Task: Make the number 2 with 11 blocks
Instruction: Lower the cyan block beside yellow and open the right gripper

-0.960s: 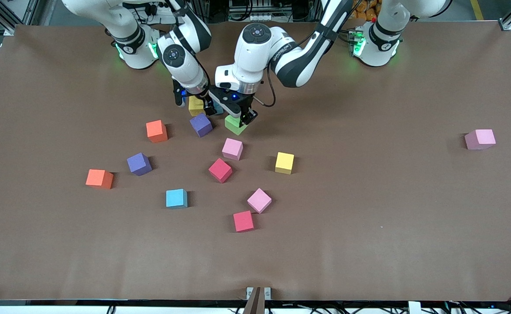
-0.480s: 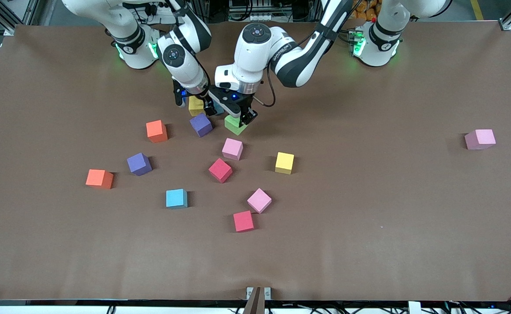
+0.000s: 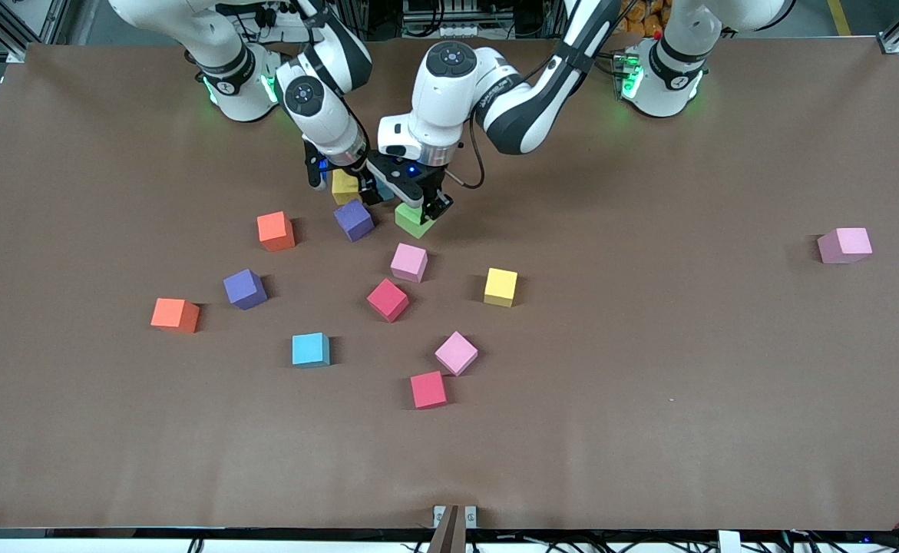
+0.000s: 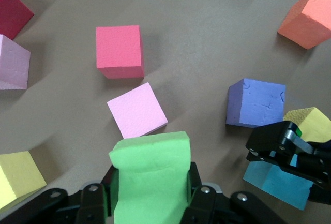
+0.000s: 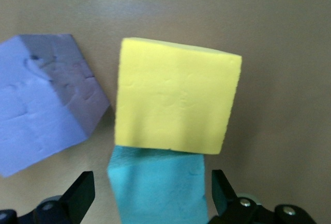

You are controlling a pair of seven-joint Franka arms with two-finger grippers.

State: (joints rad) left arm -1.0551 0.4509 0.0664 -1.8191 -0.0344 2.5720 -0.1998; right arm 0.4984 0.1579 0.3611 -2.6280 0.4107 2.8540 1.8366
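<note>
almost nothing is changing over the last second: the left gripper (image 4: 150,203) is still pinching a green foam cube (image 3: 412,219) high over the brown tabletop (image 3: 649,384), while the right gripper (image 5: 150,193), spread wide, is hovering at stacked yellow (image 5: 176,97) and blue foam cubes (image 5: 158,188), so the digit is barely begun.

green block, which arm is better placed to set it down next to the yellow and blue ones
Left. The left gripper is already shut on the green block, right beside the yellow block and blue block. The right gripper hangs open-jawed over those two, holding nothing.
</note>
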